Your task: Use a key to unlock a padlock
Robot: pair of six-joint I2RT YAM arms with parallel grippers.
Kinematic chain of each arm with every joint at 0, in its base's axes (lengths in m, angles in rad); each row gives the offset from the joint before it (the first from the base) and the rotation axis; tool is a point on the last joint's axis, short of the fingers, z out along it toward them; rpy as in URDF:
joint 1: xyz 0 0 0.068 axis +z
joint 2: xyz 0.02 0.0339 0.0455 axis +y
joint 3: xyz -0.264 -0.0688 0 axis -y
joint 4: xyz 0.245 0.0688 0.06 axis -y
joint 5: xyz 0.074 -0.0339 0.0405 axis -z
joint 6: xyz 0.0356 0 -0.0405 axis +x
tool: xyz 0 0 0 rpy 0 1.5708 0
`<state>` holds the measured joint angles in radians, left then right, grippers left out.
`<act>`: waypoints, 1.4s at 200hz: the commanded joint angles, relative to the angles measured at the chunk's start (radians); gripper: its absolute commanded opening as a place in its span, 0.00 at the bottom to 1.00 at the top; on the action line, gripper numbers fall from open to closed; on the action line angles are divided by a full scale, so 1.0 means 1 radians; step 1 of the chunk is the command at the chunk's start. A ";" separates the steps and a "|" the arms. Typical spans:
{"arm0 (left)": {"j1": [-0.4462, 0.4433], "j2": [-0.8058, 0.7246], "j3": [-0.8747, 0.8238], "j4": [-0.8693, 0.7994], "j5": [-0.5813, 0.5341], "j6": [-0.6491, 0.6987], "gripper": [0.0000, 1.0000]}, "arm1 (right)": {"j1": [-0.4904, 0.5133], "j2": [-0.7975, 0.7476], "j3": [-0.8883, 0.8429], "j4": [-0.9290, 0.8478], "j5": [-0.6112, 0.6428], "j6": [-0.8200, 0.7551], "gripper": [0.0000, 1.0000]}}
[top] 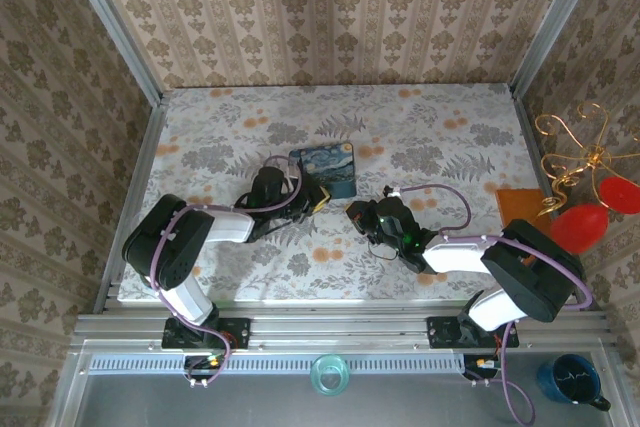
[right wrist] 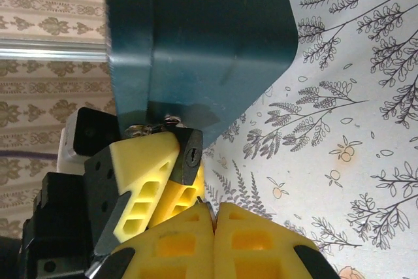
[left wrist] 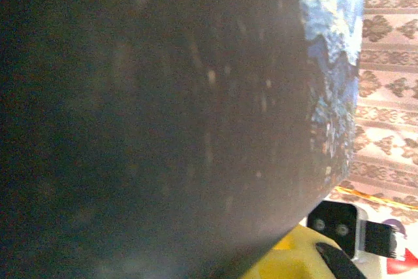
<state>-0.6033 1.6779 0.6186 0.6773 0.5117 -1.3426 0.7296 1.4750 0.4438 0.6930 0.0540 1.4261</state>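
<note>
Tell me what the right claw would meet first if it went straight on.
Probably the padlock, held by the left claw just ahead of the right claw; the blue box is behind it. Depth is unclear.

Blue box [top: 325,169], left tool [top: 301,195] beside it

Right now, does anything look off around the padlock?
Nothing damaged. The padlock sits tilted in the left gripper, by the blue box, keyhole facing the shut right gripper; I can't make out a key there.
</note>
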 commanded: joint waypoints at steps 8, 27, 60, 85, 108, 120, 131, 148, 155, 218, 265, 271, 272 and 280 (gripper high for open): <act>-0.026 -0.035 0.006 0.126 0.016 -0.087 0.00 | -0.002 0.018 0.004 0.060 0.022 0.073 0.00; -0.026 -0.044 0.001 0.131 0.011 -0.092 0.00 | -0.020 0.045 -0.003 0.117 0.002 0.107 0.00; -0.027 -0.067 -0.005 0.113 0.005 -0.087 0.00 | -0.041 0.078 -0.016 0.166 -0.012 0.134 0.00; -0.029 -0.071 -0.004 0.128 0.012 -0.098 0.00 | -0.064 0.089 -0.038 0.214 -0.019 0.150 0.00; -0.030 -0.085 0.001 0.097 0.007 -0.087 0.00 | -0.082 0.081 -0.059 0.239 -0.028 0.170 0.00; -0.030 -0.083 0.002 0.103 0.009 -0.087 0.00 | -0.085 0.073 -0.059 0.234 -0.034 0.174 0.00; -0.030 -0.078 0.006 0.103 0.011 -0.090 0.00 | -0.085 0.070 -0.059 0.235 -0.039 0.180 0.00; -0.032 -0.072 0.006 0.110 0.011 -0.091 0.00 | -0.086 0.079 -0.059 0.268 -0.053 0.194 0.00; -0.033 -0.070 0.007 0.113 0.011 -0.093 0.00 | -0.085 0.087 -0.059 0.290 -0.056 0.200 0.00; -0.041 -0.065 0.009 0.111 0.010 -0.092 0.00 | -0.078 0.120 -0.029 0.364 -0.076 0.201 0.00; -0.041 -0.055 0.020 0.118 0.009 -0.087 0.00 | -0.063 0.076 -0.041 0.319 -0.053 0.191 0.00; -0.044 -0.055 0.023 0.116 0.010 -0.085 0.00 | -0.062 0.075 -0.043 0.325 -0.051 0.192 0.00; -0.044 -0.055 0.024 0.116 0.010 -0.085 0.00 | -0.062 0.076 -0.044 0.326 -0.051 0.192 0.00; -0.044 -0.056 0.026 0.112 0.009 -0.082 0.00 | -0.063 0.077 -0.045 0.334 -0.051 0.194 0.00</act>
<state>-0.6407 1.6287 0.6155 0.7296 0.5083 -1.4223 0.6556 1.5768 0.3920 1.0058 -0.0135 1.6234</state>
